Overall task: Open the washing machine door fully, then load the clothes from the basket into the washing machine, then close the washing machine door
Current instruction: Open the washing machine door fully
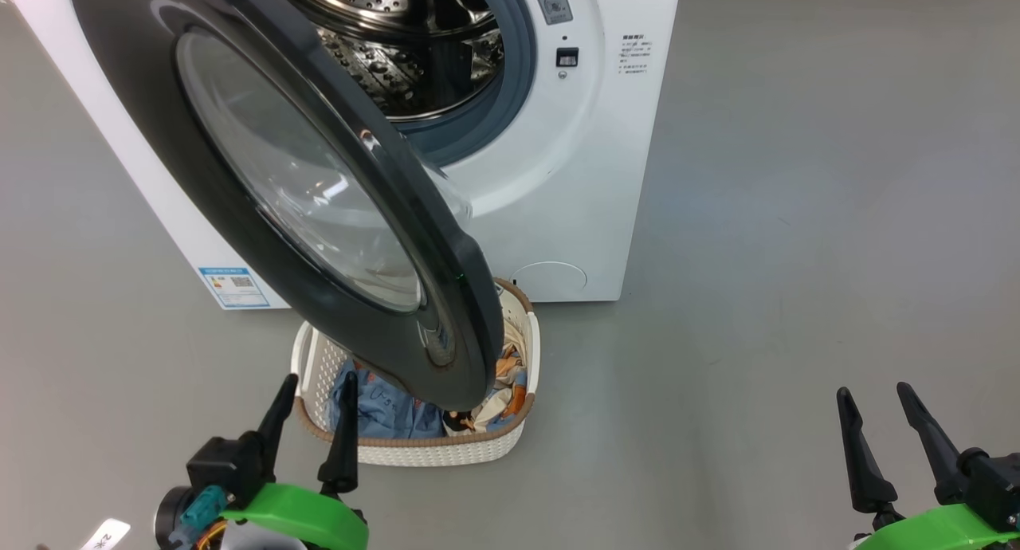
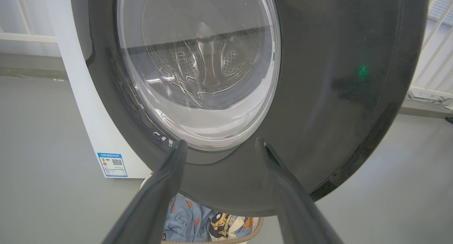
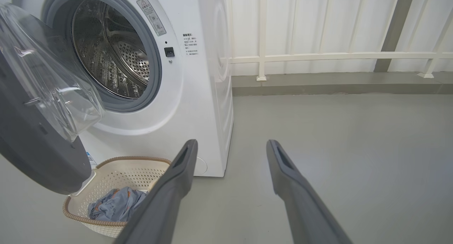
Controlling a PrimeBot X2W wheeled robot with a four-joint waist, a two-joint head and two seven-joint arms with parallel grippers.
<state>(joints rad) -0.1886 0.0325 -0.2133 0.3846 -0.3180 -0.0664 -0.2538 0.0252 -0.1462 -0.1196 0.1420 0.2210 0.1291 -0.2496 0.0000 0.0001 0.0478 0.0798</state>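
The white washing machine (image 1: 558,183) stands ahead with its steel drum (image 1: 398,48) exposed. Its glossy black door (image 1: 319,215) with the clear glass bowl hangs partly swung out over the basket (image 1: 414,446), which sits on the floor in front. Light blue clothes (image 1: 382,410) with orange prints and a cream and orange piece (image 1: 502,398) lie inside it. My left gripper (image 1: 316,383) is open at the basket's near left rim, just short of the door (image 2: 318,95). My right gripper (image 1: 875,392) is open, far to the right over bare floor. The basket (image 3: 120,173) and blue garment (image 3: 115,207) also show beside the machine (image 3: 198,77).
Grey floor (image 1: 797,255) spreads wide to the right of the machine. A white railing and pale wall (image 3: 318,56) stand behind it. A blue energy label (image 1: 233,286) and round filter cover (image 1: 548,279) sit low on the front.
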